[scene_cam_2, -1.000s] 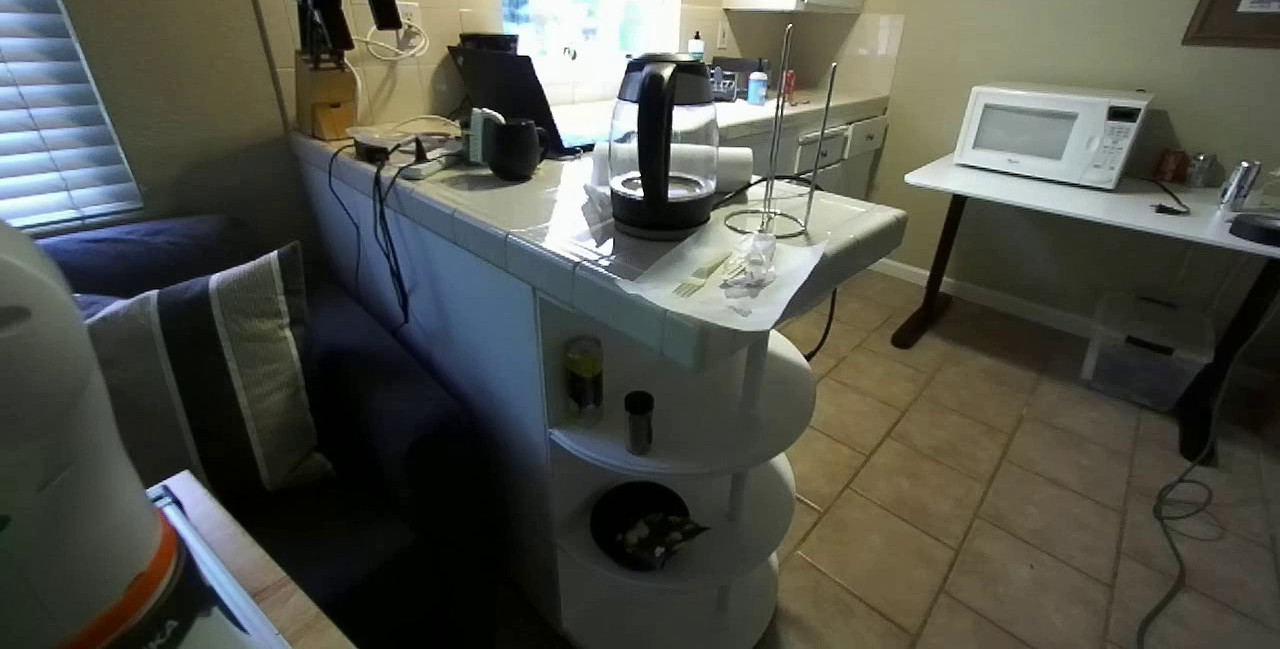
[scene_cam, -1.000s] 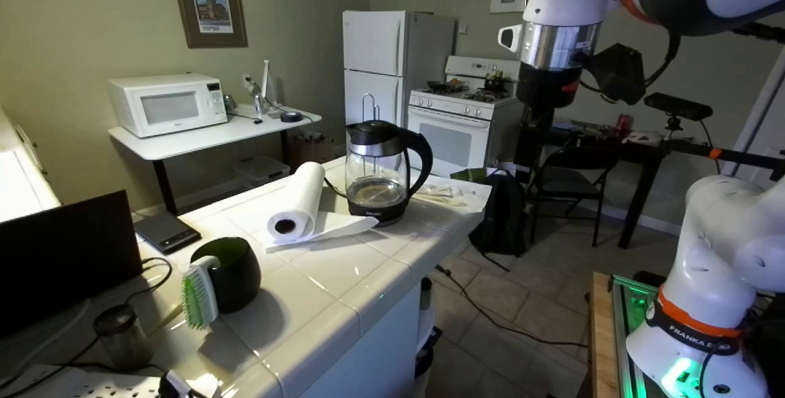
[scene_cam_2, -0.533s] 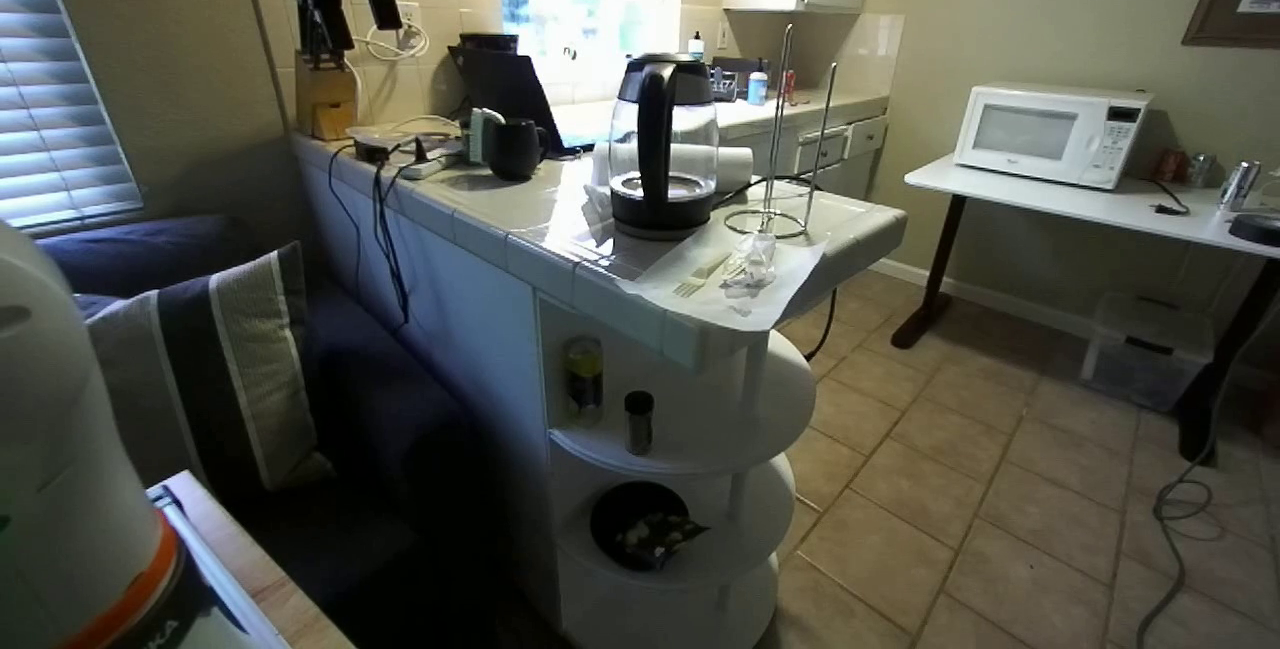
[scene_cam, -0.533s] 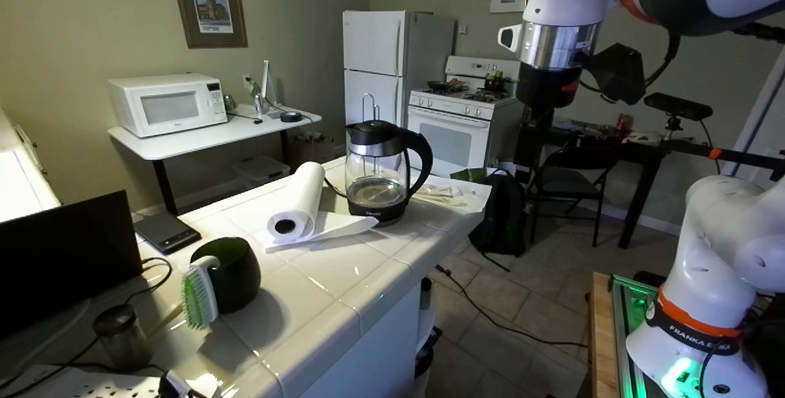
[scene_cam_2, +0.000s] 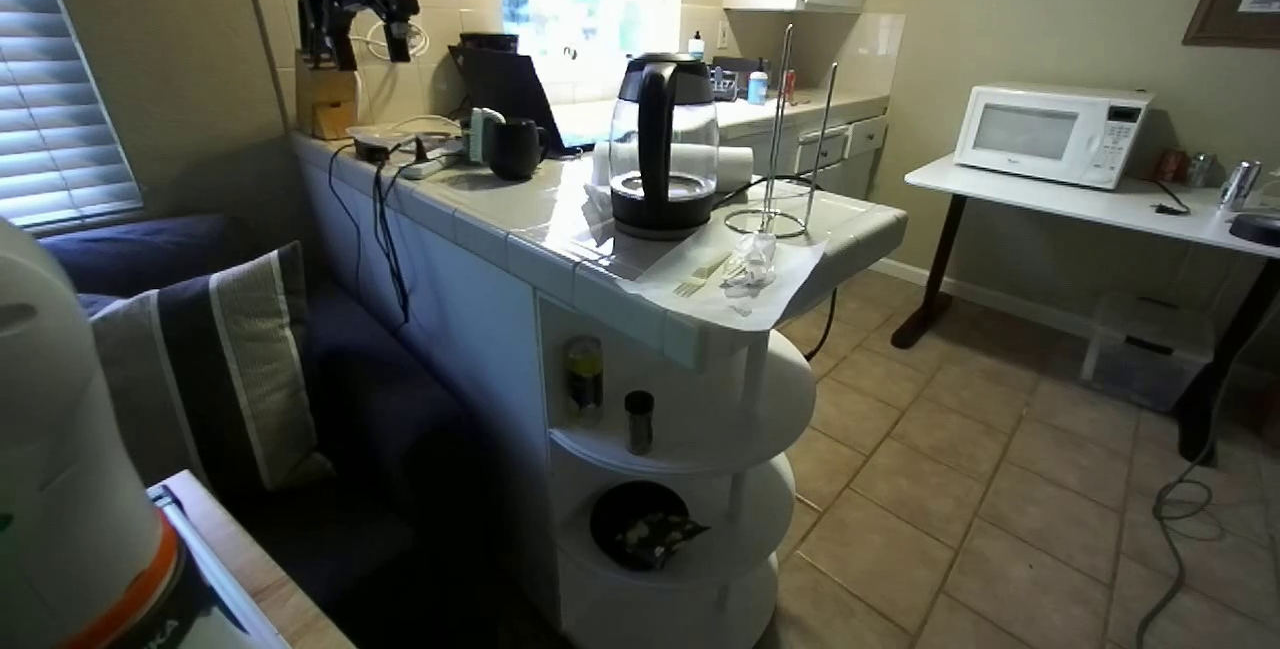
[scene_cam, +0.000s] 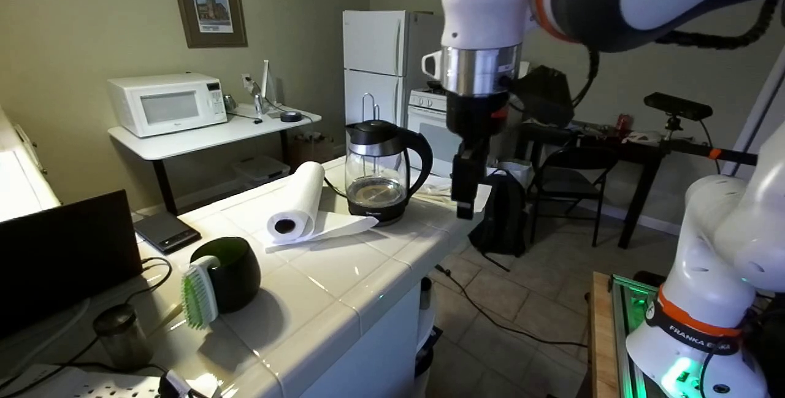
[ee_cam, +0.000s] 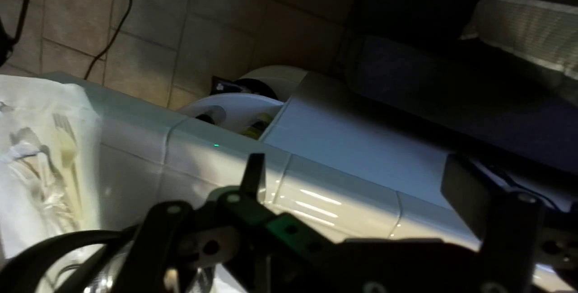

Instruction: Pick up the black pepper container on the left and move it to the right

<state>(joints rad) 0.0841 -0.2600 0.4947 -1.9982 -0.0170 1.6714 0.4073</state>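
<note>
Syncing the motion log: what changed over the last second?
In an exterior view, the arm and the open claw moved left and down in the picture. Nothing was gripped or released. Unmoved: dark-lidded shaker, kettle, paper towel roll, mug and brush.

My smooth, rounded white arm [scene_cam: 487,5] bears bright orange rings [scene_cam: 695,322] and a black band [scene_cam: 696,337] lettered FRANKA in white; past a shiny silver metal collar [scene_cam: 480,72], my angular black two-fingered claw [scene_cam_2: 373,47] shows small round grey studs [ee_cam: 174,209].
</note>
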